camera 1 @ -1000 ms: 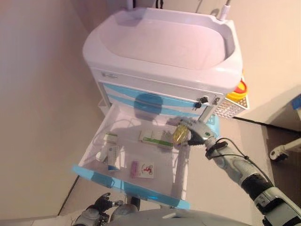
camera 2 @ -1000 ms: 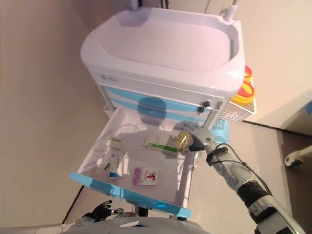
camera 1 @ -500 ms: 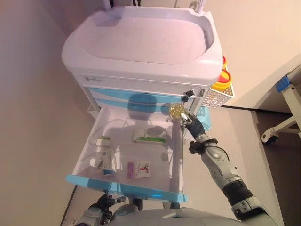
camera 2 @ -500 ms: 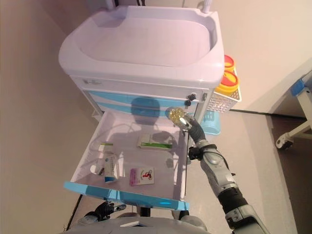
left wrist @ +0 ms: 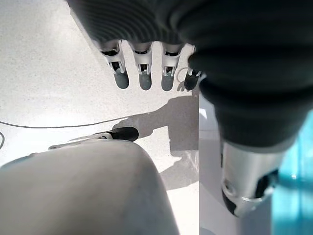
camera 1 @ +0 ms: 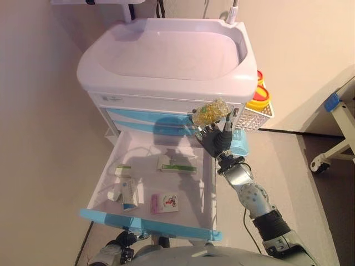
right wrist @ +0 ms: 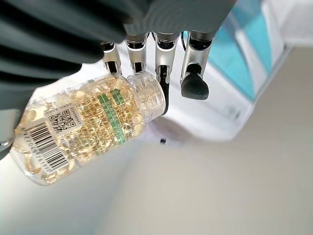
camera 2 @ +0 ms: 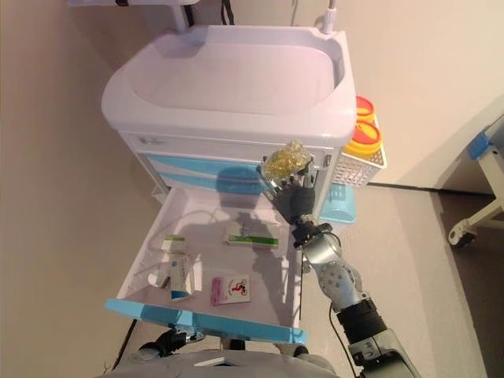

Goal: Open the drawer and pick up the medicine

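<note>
The white cart's lowest drawer (camera 1: 148, 224), with a blue front, stands pulled out. My right hand (camera 1: 217, 139) is shut on a clear bottle of yellow capsules (camera 1: 209, 111), held up in front of the cart's upper blue drawers, above the open drawer's right side. The right wrist view shows the bottle (right wrist: 83, 132) lying across the palm, its neck against the fingers (right wrist: 165, 73). In the drawer lie a green-and-white box (camera 1: 177, 164), a pink-and-white packet (camera 1: 165, 203) and a blue-and-white box (camera 1: 128, 194). My left hand (camera 1: 121, 247) hangs low below the drawer front, fingers (left wrist: 142, 73) relaxed and empty.
The cart's white top tray (camera 1: 166, 50) lies behind the raised bottle. A white basket with yellow-lidded containers (camera 1: 258, 102) hangs on the cart's right side, with a light blue bin (camera 1: 241, 148) below it. A wheeled frame (camera 1: 320, 162) stands at the far right. A wall runs along the left.
My right hand has lifted the capsule bottle out of the drawer and up in front of the upper drawers. The camera has shifted. The left hand has stayed low.
</note>
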